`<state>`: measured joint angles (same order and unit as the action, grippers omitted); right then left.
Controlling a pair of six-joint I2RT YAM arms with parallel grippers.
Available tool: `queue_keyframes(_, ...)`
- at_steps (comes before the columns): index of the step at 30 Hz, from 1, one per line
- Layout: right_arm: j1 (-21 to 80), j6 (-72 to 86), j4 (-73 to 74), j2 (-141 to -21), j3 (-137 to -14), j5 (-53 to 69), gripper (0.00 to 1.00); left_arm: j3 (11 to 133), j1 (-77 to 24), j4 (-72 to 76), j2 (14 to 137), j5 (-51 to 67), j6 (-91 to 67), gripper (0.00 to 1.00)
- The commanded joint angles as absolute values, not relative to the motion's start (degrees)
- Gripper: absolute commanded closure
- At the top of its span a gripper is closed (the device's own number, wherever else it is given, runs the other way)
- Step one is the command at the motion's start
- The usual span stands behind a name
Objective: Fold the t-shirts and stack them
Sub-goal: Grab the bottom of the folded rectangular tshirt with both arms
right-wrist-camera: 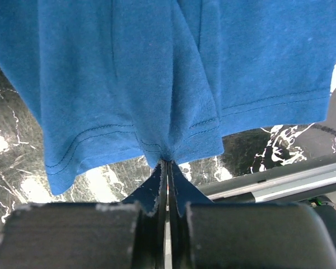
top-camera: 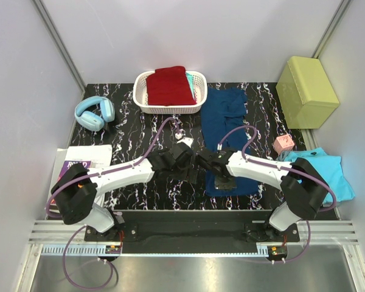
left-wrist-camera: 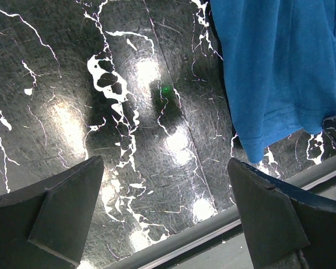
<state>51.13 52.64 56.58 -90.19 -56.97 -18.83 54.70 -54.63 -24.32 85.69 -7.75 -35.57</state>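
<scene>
Right gripper [right-wrist-camera: 167, 163] pinching tee [right-wrist-camera: 157, 73], basket [top-camera: 170, 109] holding red tee [top-camera: 169, 86]

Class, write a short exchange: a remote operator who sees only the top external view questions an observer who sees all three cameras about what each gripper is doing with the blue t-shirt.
Operator: From above, the arms block my sight. Is anything gripped?
Observer: Yes. In the right wrist view the right gripper is shut, pinching the hem of the blue t-shirt, which puckers at the pinch.
Operator: And the other arm?
Observer: The left gripper stands wide open over the bare marbled table, with nothing between its fingers. The shirt's edge lies off to one side.
</scene>
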Motion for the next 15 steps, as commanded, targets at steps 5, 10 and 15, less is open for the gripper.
queue_keyframes(5, 51.77, 56.86, 62.48, -85.35, -59.93, -26.10, 1.00, 55.72, -54.32, -22.32, 86.22, -7.03, -35.16, 0.01)
queue_keyframes(10, 51.68, 58.36, 66.35, -84.20, -60.73, -28.12, 1.00, 56.07, -54.32, -22.41, 86.84, -6.68, -35.16, 0.01)
queue_keyframes(15, 51.77, 59.85, 67.15, -85.08, -59.94, -26.81, 1.00, 56.51, -54.32, -22.41, 87.54, -6.24, -35.24, 0.01)
